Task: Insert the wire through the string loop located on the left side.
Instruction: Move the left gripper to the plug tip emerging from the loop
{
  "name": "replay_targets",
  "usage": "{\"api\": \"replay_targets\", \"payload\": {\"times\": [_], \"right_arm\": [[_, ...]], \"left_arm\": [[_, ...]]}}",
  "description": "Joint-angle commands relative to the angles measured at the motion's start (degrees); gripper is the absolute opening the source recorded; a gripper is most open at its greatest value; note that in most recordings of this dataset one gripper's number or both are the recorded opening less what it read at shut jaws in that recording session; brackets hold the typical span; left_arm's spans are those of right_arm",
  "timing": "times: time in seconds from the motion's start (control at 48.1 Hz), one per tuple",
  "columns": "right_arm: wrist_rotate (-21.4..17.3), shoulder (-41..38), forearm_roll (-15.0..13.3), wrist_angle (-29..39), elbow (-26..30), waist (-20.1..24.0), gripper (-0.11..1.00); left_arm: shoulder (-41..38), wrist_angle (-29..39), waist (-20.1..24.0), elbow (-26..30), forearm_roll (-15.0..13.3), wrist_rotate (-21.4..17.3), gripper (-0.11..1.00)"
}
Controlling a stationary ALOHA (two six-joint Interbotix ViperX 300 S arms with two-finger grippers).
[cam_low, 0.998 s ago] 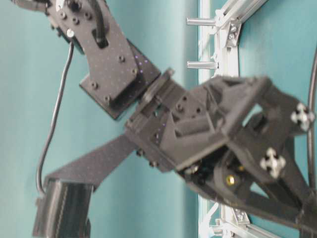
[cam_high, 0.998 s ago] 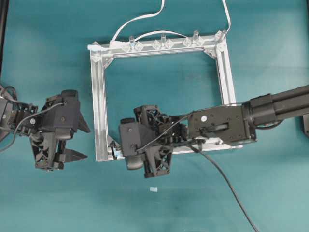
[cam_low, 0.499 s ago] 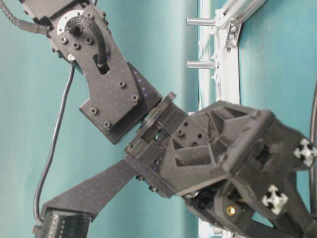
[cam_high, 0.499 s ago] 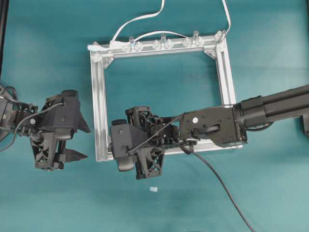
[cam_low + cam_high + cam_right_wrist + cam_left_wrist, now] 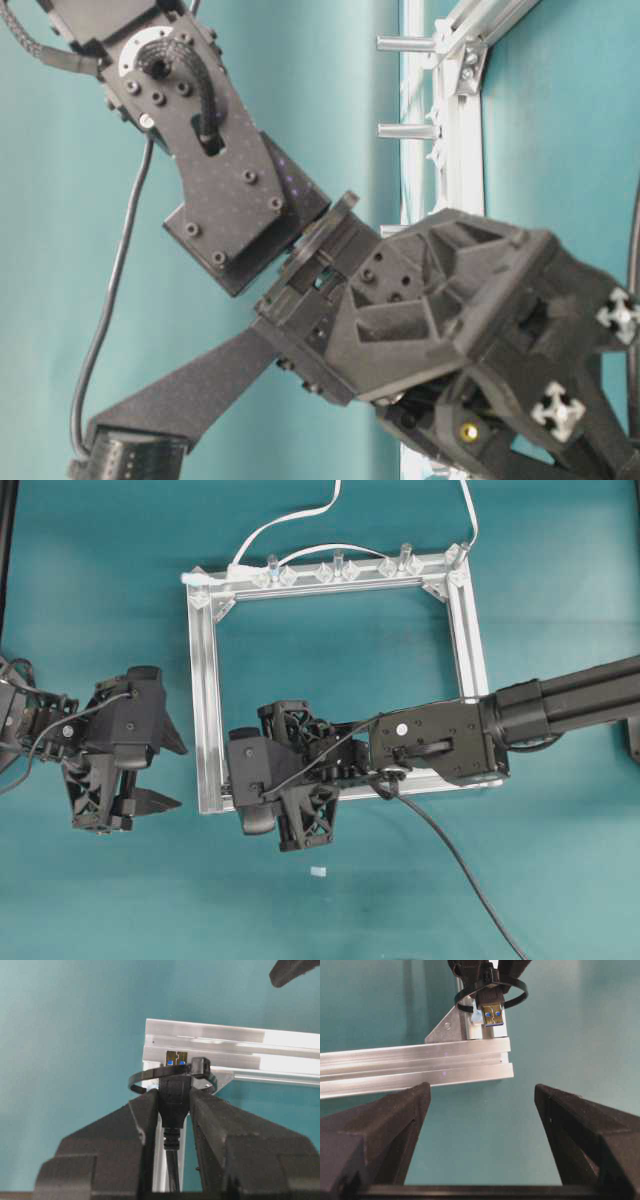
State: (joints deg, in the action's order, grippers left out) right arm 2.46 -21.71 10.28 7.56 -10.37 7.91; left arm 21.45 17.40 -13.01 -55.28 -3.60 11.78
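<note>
Right gripper (image 5: pixel 172 1105) is clenched on the wire (image 5: pixel 174 1092), both fingers (image 5: pixel 135 1125) pressing the sides of the black plug body. The metallic tip with blue insert points forward, out past the fingertips. In the right wrist view the string loop (image 5: pixel 150 1074) arcs across the plug just behind the tip, so the tip has passed into the loop. In the left wrist view the plug (image 5: pixel 491 1010) sits inside the loop (image 5: pixel 517 995), just above the corner of the silver frame (image 5: pixel 415 1062).

Left gripper (image 5: pixel 150 775) is released, jaws spread wide and holding nothing. It sits outside the frame's left rail (image 5: pixel 207 700), facing the corner but apart from it.

The cable trails from the right gripper toward the lower right over the teal desk (image 5: pixel 100 580). A white flat cable (image 5: pixel 290 520) runs along the clear clips (image 5: pixel 338 570) on the far rail. A small pale scrap (image 5: pixel 318 871) lies on the desk near the right gripper.
</note>
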Motion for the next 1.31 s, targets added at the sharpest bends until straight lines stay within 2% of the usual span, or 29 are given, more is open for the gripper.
{"api": "replay_targets", "payload": {"times": [0.0,0.644,1.288], "right_arm": [[-0.1,1.1,-0.1,-0.4,1.7,0.2,0.24],[-0.4,1.0,-0.1,-1.1,1.9,0.2,0.24],[-0.4,0.6,-0.1,-1.3,1.9,0.2,0.24]], "left_arm": [[0.3,-0.4,-0.3,1.0,0.1,0.2,0.87],[0.3,-0.6,-0.4,1.3,0.2,0.3,0.87],[-1.7,-6.8,-1.2,1.1,0.1,0.4,0.87]]}}
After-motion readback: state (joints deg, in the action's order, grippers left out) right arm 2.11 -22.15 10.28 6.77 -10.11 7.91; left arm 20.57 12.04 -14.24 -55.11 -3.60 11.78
